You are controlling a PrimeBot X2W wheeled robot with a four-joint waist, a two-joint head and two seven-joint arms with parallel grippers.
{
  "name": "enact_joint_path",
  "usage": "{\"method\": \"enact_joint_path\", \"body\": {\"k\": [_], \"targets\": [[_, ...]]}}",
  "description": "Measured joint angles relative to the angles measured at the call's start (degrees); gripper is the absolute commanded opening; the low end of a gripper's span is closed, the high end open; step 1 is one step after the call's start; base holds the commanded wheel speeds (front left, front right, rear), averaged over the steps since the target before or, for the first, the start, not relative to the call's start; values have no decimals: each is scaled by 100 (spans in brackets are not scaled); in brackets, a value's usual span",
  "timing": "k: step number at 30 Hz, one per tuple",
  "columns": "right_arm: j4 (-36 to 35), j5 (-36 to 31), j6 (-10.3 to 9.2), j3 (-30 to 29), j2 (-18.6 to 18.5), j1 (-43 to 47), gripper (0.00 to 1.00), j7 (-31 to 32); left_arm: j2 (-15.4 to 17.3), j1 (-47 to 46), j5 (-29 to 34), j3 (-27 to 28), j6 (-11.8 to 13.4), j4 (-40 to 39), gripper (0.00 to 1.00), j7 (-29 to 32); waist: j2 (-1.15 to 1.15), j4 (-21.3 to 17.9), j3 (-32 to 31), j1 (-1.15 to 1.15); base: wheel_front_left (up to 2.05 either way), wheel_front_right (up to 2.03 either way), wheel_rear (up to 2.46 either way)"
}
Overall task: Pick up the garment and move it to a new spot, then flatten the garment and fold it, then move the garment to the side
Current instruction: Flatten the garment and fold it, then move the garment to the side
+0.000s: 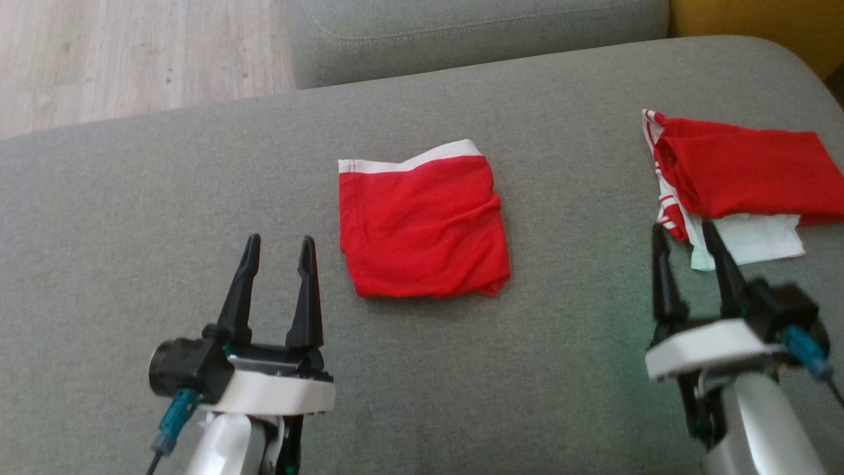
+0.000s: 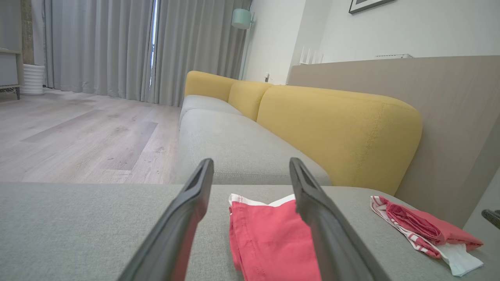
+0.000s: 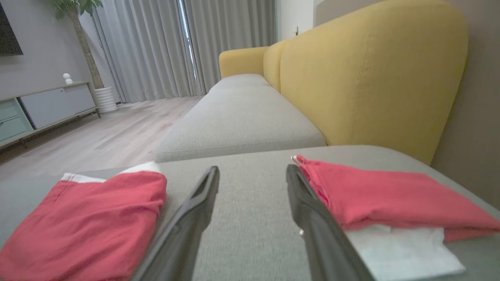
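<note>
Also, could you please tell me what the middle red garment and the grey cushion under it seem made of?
The middle red garment looks like thin matte fabric, likely a knit, given its soft creases. The grey cushion seems matte woven upholstery, by its speckled, coarse texture.

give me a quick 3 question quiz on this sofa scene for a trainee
1. True or false: the left hand is holding the folded garment.
2. Where does the pile lie from the garment? A) to the robot's left B) to the robot's right C) on top of it
3. What colour is the garment's band?
Key: 1 false, it and the right hand both stand open and empty. 2 B. 3 white.
</note>
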Motion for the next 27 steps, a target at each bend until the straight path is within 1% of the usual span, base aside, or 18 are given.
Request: {"method": "enact_joint_path", "body": {"k": [5,11,16,19,22,27], "targets": [[-65,154,0,26,63,359,100,1,1,102,0,0,-4,36,100,0,0,-12,-50,0,0,0,0],[-99,176,0,31,64,346,100,0,2,155,0,-9,-4,53,100,0,0,31,-24,0,0,0,0],[-98,166,0,81,64,293,100,0,2,122,0,-34,-8,52,100,0,0,127,117,1,0,0,0],[12,69,0,175,64,105,100,14,2,36,0,-56,-9,51,100,0,0,226,238,1,0,0,0],[202,-100,0,234,62,-236,100,229,2,-131,0,-93,-8,41,100,0,0,338,375,2,0,0,0],[610,-145,0,463,60,-710,100,608,-1,-325,1,-249,-9,49,100,0,0,595,571,2,0,0,0]]}}
